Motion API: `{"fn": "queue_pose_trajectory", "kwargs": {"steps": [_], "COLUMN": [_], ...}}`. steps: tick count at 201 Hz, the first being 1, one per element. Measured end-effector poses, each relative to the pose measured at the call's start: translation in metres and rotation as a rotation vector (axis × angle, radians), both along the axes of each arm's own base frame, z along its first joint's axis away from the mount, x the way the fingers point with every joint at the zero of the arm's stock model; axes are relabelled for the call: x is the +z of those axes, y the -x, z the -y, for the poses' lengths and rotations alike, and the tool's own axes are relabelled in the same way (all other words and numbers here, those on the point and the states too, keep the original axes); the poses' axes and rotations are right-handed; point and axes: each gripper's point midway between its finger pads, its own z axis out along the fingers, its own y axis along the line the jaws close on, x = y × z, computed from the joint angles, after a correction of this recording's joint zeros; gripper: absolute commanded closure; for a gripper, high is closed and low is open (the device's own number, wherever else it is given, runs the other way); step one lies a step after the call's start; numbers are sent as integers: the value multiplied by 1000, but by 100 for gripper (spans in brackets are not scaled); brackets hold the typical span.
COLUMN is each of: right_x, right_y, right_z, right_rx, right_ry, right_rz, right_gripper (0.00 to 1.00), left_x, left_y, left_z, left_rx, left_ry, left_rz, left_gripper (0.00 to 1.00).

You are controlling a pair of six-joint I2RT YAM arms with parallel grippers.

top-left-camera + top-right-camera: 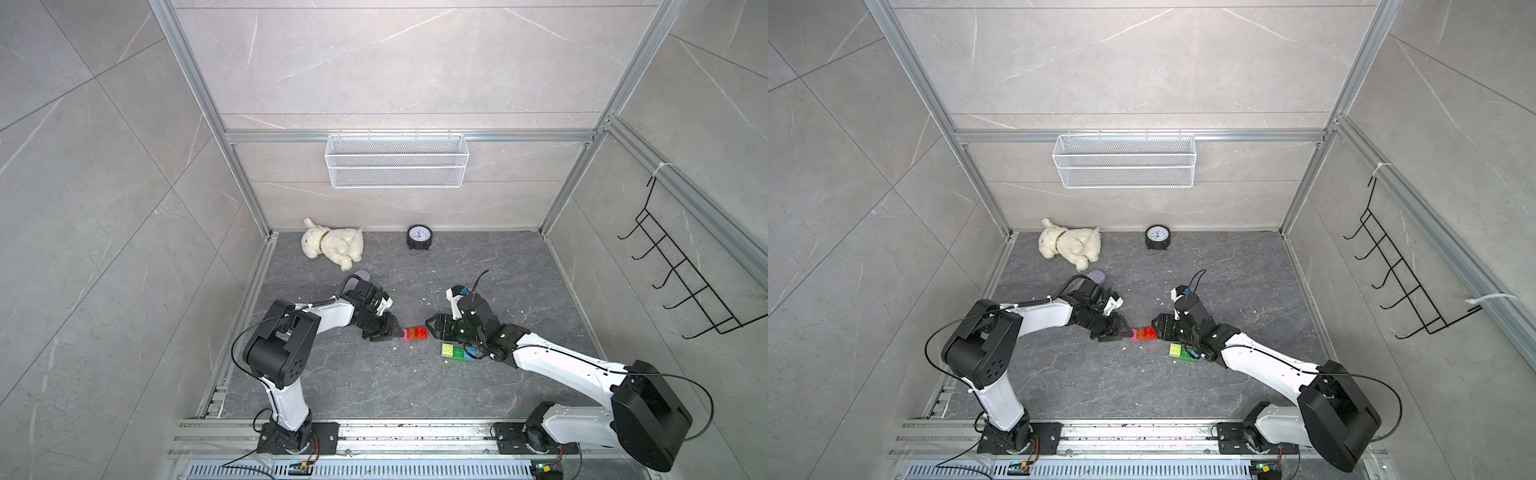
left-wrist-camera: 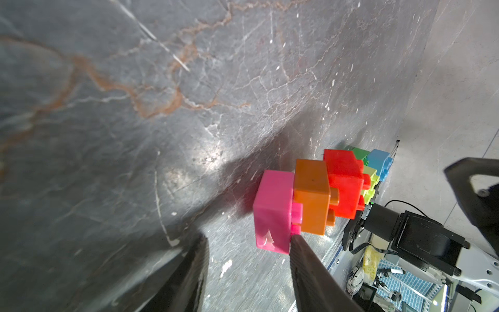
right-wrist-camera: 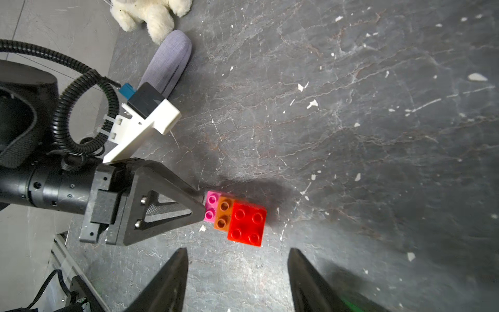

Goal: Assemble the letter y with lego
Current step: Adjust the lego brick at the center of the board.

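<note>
1. Centrally, low in both top views, the lego is lying in two groups. Pink brick (image 3: 211, 206), orange brick (image 3: 223, 214) and red brick (image 3: 247, 225) are touching in a stepped row. Yellow-green brick (image 1: 447, 350), green brick (image 1: 458, 353) and blue brick (image 1: 470, 355) are sitting lower right of it, partly under the right arm (image 1: 552, 357).
2. Left gripper (image 2: 247, 239) is showing its fingers apart with the pink brick between the fingertips, and is closing.
3. Right gripper (image 3: 238, 250), at the bottom edge of its wrist view, is hovering near the red brick, fingers spread and empty.
4. Judging by looks, the bricks are appearing light, stiff and smooth-walled, so probably sliding at a nudge. Best hold: squeezing two flat side walls, clear of studs and neighbours.
</note>
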Motion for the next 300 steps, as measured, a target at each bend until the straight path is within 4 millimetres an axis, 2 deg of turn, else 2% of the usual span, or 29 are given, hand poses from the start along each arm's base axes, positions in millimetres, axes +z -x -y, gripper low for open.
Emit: {"fn": "queue_pose_trajectory", "kwargs": {"steps": [71, 139, 180, 245, 300], "right_x": [-3, -31, -45, -50, -43], "right_y": [-3, -4, -3, -2, -5], "right_z": [-18, -19, -27, -39, -43], "right_rx": [2, -29, -23, 15, 34], "right_ry": [-195, -224, -252, -306, -338], "right_rz": [-92, -225, -281, -319, -303], "right_gripper": [37, 37, 36, 36, 38], "left_x": [-1, -1, -1, -1, 1], "left_y": [0, -1, -1, -1, -1], "left_z": [-1, -2, -2, -2, -5], "left_rx": [3, 5, 6, 6, 6], "left_ry": [-6, -12, -12, -13, -26], "left_rz": [3, 6, 7, 7, 17], "left_gripper": [50, 50, 50, 50, 46]}}
